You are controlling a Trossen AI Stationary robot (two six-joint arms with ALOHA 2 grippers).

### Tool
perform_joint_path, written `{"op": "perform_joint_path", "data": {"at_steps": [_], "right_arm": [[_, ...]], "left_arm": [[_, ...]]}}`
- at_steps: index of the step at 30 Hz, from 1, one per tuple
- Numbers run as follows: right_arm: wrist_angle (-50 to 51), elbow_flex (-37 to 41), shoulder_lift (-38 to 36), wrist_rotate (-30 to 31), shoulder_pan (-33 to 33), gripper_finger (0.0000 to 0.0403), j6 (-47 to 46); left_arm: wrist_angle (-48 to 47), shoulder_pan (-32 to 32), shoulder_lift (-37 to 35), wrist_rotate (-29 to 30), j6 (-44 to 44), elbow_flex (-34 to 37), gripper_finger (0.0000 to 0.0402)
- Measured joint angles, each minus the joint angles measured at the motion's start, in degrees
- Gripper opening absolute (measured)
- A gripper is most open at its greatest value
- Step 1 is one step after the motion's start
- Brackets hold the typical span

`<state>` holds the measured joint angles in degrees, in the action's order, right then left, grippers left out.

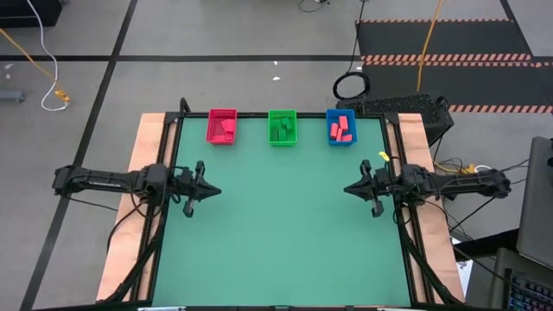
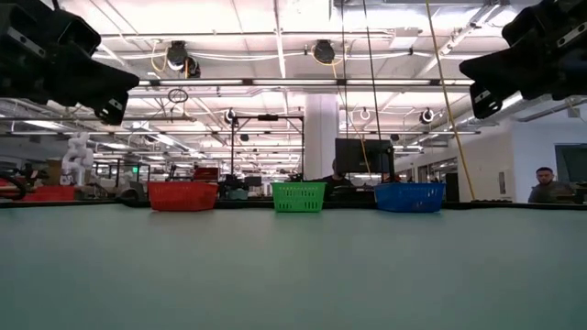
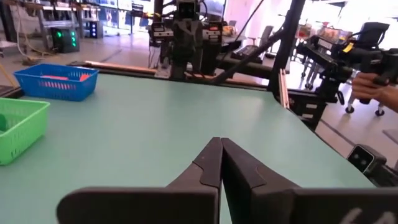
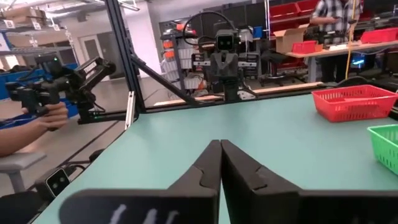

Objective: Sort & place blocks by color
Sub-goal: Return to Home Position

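Three small bins stand in a row at the table's far edge. The red bin holds red blocks, the green bin holds green blocks, and the blue bin holds red blocks. My left gripper is shut and empty at the table's left side, pointing level toward the right. My right gripper is shut and empty at the right side, pointing level toward the left. Each wrist view shows its own fingers closed together.
The green table top spreads between the two arms. A black frame runs along the table's left and right sides. A person's hand holding a dark handle shows beyond the table in each wrist view.
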<state>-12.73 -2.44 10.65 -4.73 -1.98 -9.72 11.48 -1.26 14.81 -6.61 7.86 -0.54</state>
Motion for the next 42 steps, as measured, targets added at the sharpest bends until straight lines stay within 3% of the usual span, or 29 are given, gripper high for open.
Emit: {"op": "perform_joint_path", "data": {"at_steps": [13, 42], "right_arm": [[13.15, 0.07, -10.64, 0.58, 0.02, 0.0, -2.45], [13.79, 0.09, -10.31, 1.83, 0.0, 0.0, -2.91]], "left_arm": [[-1.6, 0.0, 0.0, 0.0, 1.21, -0.02, 0.0008], [-3.95, 0.0, 0.07, 2.19, -3.47, -0.04, 0.0008]]}}
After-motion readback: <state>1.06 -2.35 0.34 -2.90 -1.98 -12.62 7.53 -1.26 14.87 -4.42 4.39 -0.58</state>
